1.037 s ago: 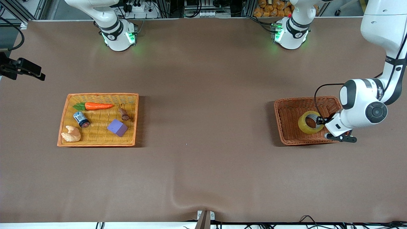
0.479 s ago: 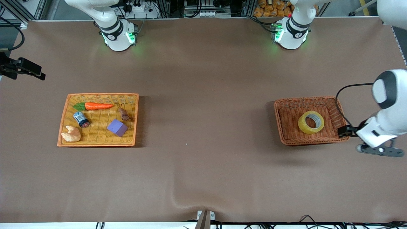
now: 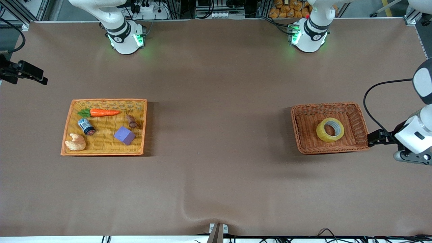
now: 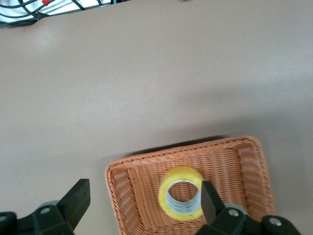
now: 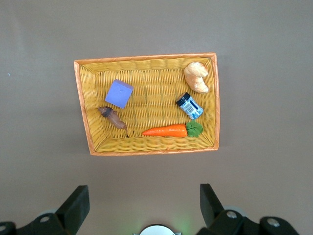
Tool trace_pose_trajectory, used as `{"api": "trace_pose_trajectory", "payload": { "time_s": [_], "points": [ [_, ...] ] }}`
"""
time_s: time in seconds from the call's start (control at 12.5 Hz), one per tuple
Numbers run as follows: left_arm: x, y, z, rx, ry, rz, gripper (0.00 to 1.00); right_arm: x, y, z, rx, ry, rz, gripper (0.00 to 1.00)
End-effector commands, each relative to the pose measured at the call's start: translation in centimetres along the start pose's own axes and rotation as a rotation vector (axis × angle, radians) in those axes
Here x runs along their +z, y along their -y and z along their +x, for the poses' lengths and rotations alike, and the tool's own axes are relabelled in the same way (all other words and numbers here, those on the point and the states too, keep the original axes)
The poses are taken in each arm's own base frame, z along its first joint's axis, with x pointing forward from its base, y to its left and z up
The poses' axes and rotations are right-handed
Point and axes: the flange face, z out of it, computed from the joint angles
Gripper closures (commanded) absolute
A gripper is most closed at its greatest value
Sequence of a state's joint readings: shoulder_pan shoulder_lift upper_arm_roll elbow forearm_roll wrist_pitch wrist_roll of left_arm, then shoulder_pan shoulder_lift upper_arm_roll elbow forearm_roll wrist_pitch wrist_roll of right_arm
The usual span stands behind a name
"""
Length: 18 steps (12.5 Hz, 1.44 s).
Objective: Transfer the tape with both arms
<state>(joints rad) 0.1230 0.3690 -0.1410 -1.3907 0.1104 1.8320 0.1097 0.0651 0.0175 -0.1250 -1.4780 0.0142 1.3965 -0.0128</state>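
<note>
Tape (image 3: 330, 130) in brown basket (image 3: 303, 111) | left hand (image 4: 142, 205) open, empty, above | right hand (image 5: 142, 203) open

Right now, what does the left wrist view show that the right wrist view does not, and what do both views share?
Only the left wrist view shows the ring-shaped roll of yellowish translucent tape lying in the brown wicker basket, seen between the open left pincer.

Only the right wrist view shows the yellow woven tray holding an orange carrot, a purple block, a small dark labelled jar, a pale pastry and a brown piece, below the open right pincer.

Both show the brown table.
</note>
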Motion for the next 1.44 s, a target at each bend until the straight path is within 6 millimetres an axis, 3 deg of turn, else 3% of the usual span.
{"api": "trace_pose_trajectory", "payload": {
  "time_s": [0.0, 0.24, 0.48, 1.04, 1.2, 1.36],
  "points": [
    [-3.4, -2.0, -0.7, -0.077, 0.03, -0.022, 0.0, -0.1, -0.1, -0.1, -0.01, -0.002, -0.005, 0.0],
    [-9.2, -2.2, -3.6, -0.16, 0.018, -0.044, 0.0, -0.1, 0.4, -0.1, -0.014, -0.002, -0.004, 0.0],
    [-13.6, -3.3, -7.1, -0.185, 0.069, -0.035, 0.0, -0.4, -0.1, -0.2, -0.007, -0.007, -0.004, 0.0],
    [-15.7, -3.9, -9.5, -0.246, 0.09, -0.12, 0.0, -0.5, -0.3, -0.4, -0.011, -0.004, -0.005, 0.0],
    [-16.0, -4.7, -10.2, -0.242, 0.093, -0.118, 0.0, -0.6, -0.2, -0.2, -0.008, -0.016, -0.007, 0.0],
    [-16.4, -7.1, -11.3, -0.236, 0.096, -0.107, 0.0, -0.9, -0.1, 0.0, -0.005, -0.039, -0.003, 0.0]
  ]
}}
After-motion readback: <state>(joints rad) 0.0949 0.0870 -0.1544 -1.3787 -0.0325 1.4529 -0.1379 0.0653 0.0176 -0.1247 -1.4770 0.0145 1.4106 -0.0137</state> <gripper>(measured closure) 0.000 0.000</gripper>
